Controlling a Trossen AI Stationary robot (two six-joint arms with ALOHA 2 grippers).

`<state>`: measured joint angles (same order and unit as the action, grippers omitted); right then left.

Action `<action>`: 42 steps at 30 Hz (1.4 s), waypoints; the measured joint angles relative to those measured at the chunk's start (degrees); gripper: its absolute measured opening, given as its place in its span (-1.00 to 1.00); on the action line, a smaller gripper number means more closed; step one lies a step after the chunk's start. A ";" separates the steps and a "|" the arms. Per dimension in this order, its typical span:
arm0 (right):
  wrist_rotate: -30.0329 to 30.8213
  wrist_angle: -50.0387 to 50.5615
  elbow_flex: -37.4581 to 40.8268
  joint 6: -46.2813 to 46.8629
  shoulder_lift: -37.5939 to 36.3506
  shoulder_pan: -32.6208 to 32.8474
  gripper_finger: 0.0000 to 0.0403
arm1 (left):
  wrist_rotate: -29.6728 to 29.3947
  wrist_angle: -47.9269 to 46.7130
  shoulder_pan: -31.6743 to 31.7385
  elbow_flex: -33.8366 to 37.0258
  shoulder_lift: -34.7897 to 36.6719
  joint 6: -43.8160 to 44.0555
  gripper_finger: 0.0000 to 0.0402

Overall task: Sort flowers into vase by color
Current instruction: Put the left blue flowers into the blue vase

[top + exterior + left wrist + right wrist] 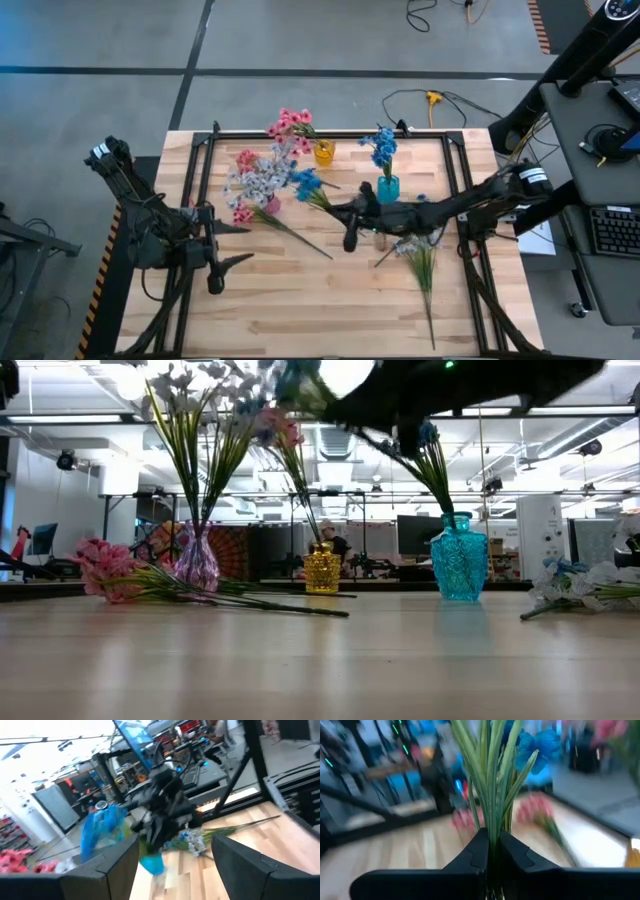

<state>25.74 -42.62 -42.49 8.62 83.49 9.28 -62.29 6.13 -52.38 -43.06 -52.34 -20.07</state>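
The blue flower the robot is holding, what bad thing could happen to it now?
1. The right gripper pinches the blue artificial flower sprig only low on its thin green stems, so the sprig might slip or droop.
2. The teal glass vase already holds blue flowers and has a narrow neck, so the stems may miss it or tip it.

A grey floor (300,40) crossed by dark tape lines filled the frame's top. A desk (590,150) with a keyboard (612,230) stood at the right edge. Ceiling lights (130,380) glared at upper left in the low view.
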 joint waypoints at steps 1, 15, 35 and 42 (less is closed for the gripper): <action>0.22 -4.81 1.49 -1.93 -0.15 0.06 -0.91 | -0.29 -0.03 0.00 0.23 -0.05 0.40 0.15; 15.04 -38.54 12.67 -30.59 -1.84 -0.14 -0.91 | -0.38 -0.19 0.00 1.01 -0.09 -0.05 0.15; 4.60 -47.40 29.08 -25.81 -17.58 -12.12 -0.91 | -3.83 -0.76 0.00 1.19 -0.09 -0.51 0.15; -2.47 -47.21 28.99 -21.53 -16.60 -18.03 -0.91 | -3.81 -0.78 0.07 1.19 -0.09 -0.71 0.15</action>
<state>23.28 -89.83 -13.50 -12.91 66.89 -8.75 -66.11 5.35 -52.31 -41.87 -52.42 -20.78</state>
